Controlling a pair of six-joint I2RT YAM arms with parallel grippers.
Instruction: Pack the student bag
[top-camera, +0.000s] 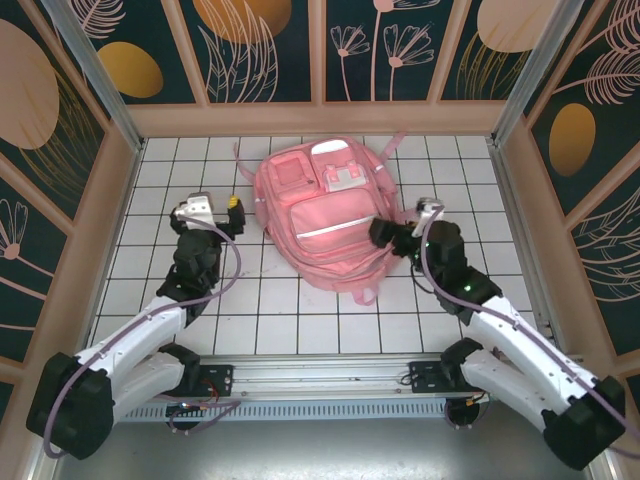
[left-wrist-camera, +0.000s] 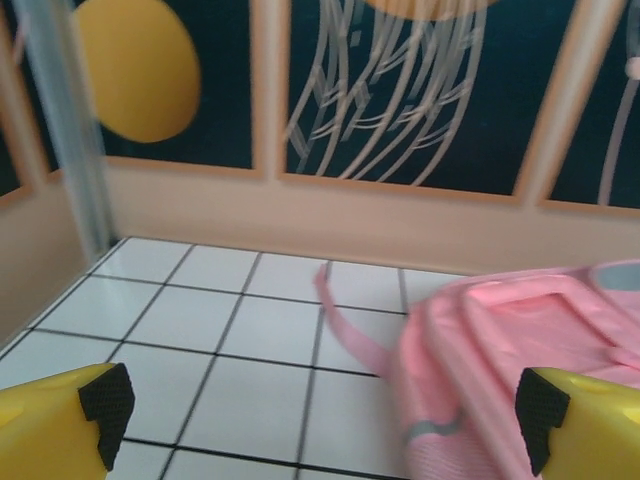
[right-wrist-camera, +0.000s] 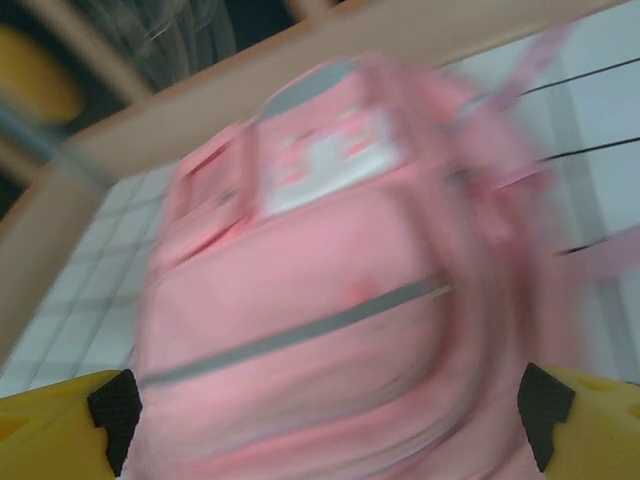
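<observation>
Two grippers of mine stood spread wide, each with blunt yellow fingers tipped by black, finely textured pads (left-wrist-camera: 108, 405). The student bag (top-camera: 325, 215) lay flat between them, a big soft backpack of pink fabric, rounded at its near end. A thin silvery-grey stripe (right-wrist-camera: 300, 335) ran across its bulging front panel. Rectangular front pockets (top-camera: 312, 172) sat at the end away from me, one with a pale patch, and what they held was hidden. Pink straps (top-camera: 372, 288) trailed loosely from both ends onto the tiled floor (top-camera: 160, 190), glossy white squares divided by dark lines.

From my right gripper (right-wrist-camera: 330, 410) the bag (right-wrist-camera: 330, 300) lay straight ahead and very close, its fabric swelling up between the two parted fingers. That picture was blurred, so I could not tell whether the pads touched the cloth. From above, my right gripper (top-camera: 385, 232) sat at the bag's right edge.

My left gripper (left-wrist-camera: 320, 410) was fully parted and held nothing, with bare tile between its pads. The bag (left-wrist-camera: 500, 350) lay ahead and to its right, one strap (left-wrist-camera: 345, 325) curling toward the far wall. From above, the left gripper (top-camera: 228, 208) stood just beside the bag's left edge.
</observation>
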